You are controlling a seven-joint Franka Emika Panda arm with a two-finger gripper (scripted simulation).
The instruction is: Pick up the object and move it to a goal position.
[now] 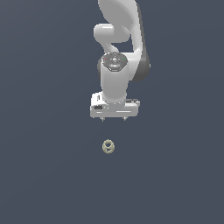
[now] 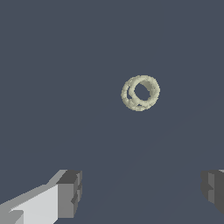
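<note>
The white Panda arm [image 1: 118, 26] reaches down from the top of the exterior view, its wrist pointing straight down and ending in the hand [image 1: 113, 119]. The two fingers [image 1: 124, 117] are spread wide apart — nothing sits between them. In the wrist view each dark-padded fingertip [image 2: 70, 192] stands at an opposite edge, the gap between them open — the hand grips nothing.

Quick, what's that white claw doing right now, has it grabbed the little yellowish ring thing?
Gripper: open and empty, fingers spread wide; the object lies apart from it, untouched.
</note>
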